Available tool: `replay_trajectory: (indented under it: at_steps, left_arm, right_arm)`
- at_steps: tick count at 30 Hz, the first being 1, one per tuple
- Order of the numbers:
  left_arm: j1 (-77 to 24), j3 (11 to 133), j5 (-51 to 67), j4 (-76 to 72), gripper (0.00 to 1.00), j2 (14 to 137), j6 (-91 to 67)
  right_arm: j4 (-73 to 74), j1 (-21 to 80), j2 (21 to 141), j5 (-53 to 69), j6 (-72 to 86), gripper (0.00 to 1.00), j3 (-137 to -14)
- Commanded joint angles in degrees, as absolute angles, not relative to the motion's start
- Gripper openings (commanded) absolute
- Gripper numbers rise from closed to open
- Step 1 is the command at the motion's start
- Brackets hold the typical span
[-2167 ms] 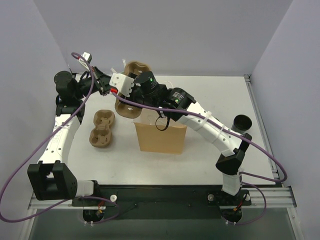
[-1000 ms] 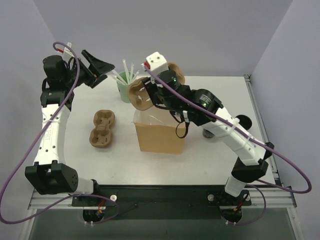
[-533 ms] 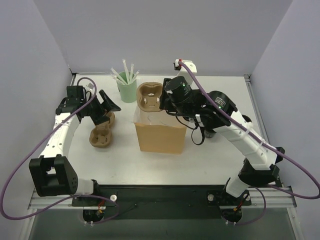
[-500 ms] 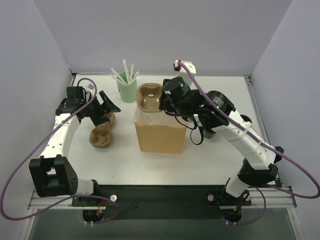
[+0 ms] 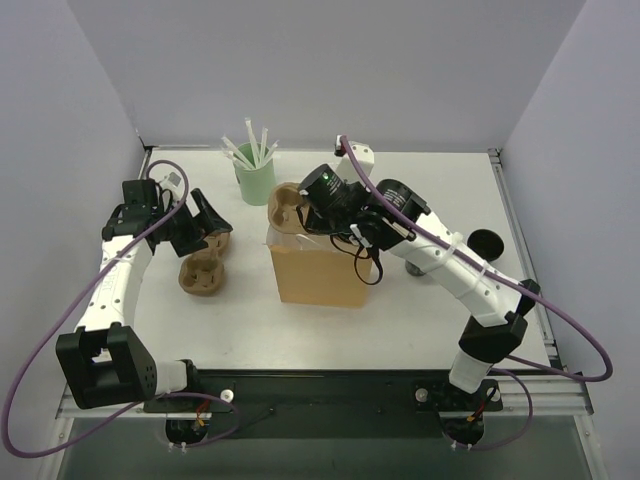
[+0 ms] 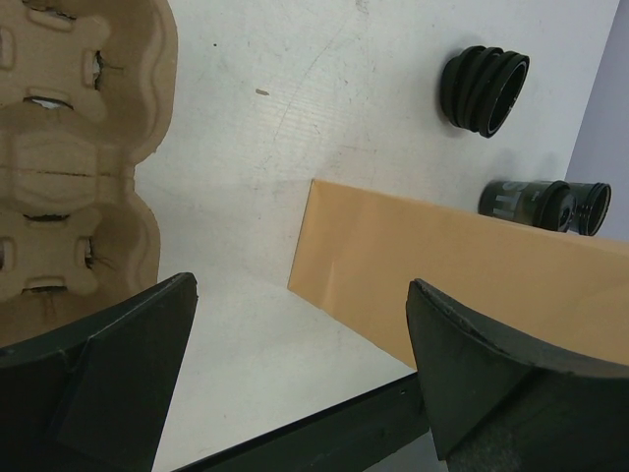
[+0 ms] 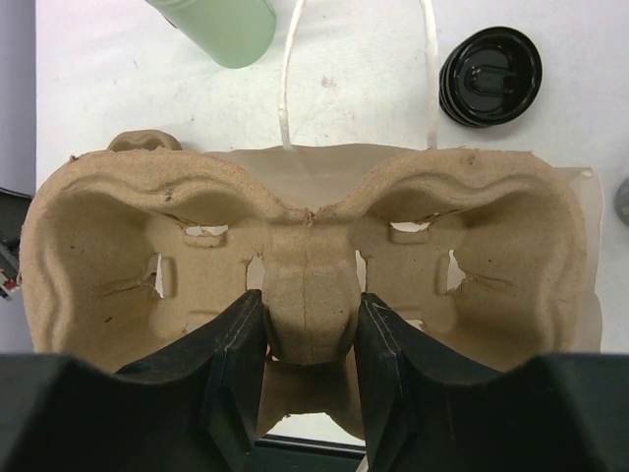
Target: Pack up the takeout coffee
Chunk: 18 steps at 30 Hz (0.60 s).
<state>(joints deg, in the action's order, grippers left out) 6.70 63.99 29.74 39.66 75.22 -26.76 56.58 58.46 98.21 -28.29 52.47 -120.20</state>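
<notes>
Down from its raised pose, the left arm now sits low; the right arm is still high. The right gripper (image 7: pixel 310 320) has carried a pulp cup carrier (image 7: pixel 98 256) to the mouth of the brown paper bag (image 5: pixel 320 275), and the left gripper (image 5: pixel 205 222) has swung in beside a spare pulp carrier (image 5: pixel 203 262) at 9 o'clock of the bag. The right jaws are pinched on the carrier's middle ridge. The left jaws gape wide and hold nothing.

The takeout coffee cup (image 5: pixel 487 242), with its black lid on, stands on the table at 3 o'clock of the bag. It is outside the bag and partly behind the right forearm.

Several things could go wrong:
- The carrier looks about as wide as the bag's mouth, so an end could catch the rim and crumple or tip the bag, which nothing steadies.
- The white paper handles (image 7: pixel 287 88) stand at the far rim and could be pushed inside under the carrier.
- The right forearm passes close to the coffee, so a sideways swing might knock it over.

The table (image 5: pixel 420 330) is flat, matte white and faintly scuffed, with a black rail along its near edge. Plain pale lilac-grey walls close it in on three sides. A mint-green cup of straws (image 5: pixel 255 183) stands at 11 o'clock of the bag.
</notes>
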Motion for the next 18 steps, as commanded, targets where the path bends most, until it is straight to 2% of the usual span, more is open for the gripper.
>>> replay_trajectory:
  at_steps: [1,18]
  left_arm:
    - [6.15,64.95,29.88,39.38,0.97,74.79,-25.75]
    - [5.62,64.07,29.01,39.64,0.97,73.92,-25.49]
  right_arm:
    - [59.15,57.83,98.35,-31.02,56.25,0.35,-118.31]
    - [59.68,56.78,101.51,-30.06,58.01,0.35,-113.73]
